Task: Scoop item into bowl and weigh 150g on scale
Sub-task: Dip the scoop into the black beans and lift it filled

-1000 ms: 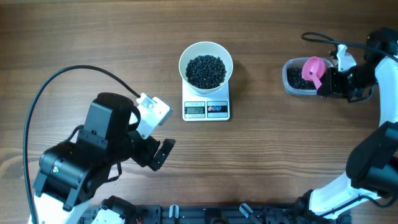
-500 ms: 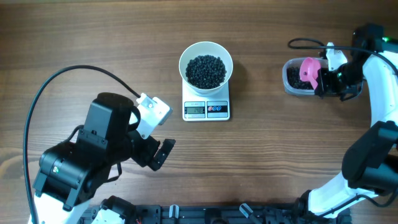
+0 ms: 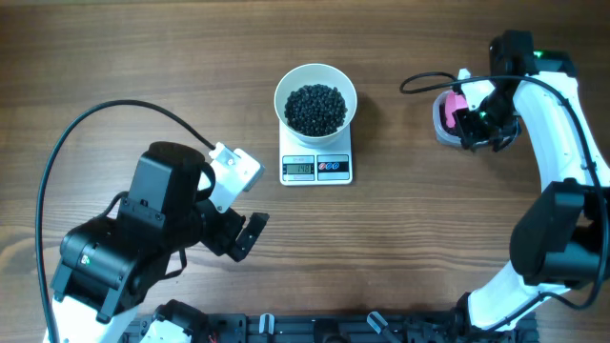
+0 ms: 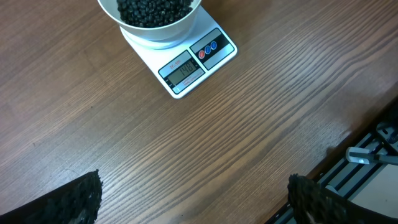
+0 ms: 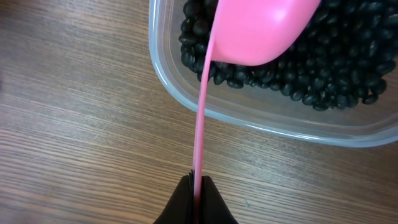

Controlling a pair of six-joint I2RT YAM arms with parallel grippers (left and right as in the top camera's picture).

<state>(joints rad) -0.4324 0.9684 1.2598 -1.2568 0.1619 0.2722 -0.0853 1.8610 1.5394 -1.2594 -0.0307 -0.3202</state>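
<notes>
right pincer (image 5: pixel 198 186) clamped on the thin handle of a pink scoop (image 5: pixel 261 28), whose long axis runs straight out from the pincer, cup end over black beans (image 5: pixel 336 68) in a clear tub (image 5: pixel 249 118). more beans fill the white bowl (image 4: pixel 161 34) on the scale (image 3: pixel 316 167), display facing the robot. left pincer (image 4: pixel 196 199) stands wide apart above the desk (image 3: pixel 143 57).

You see white bowl (image 3: pixel 315 72) upright on white scale (image 3: pixel 316 168), mid-table (image 3: pixel 143 57) toward far edge; black beans (image 3: pixel 315 108) heaped inside; display toward near edge.
</notes>
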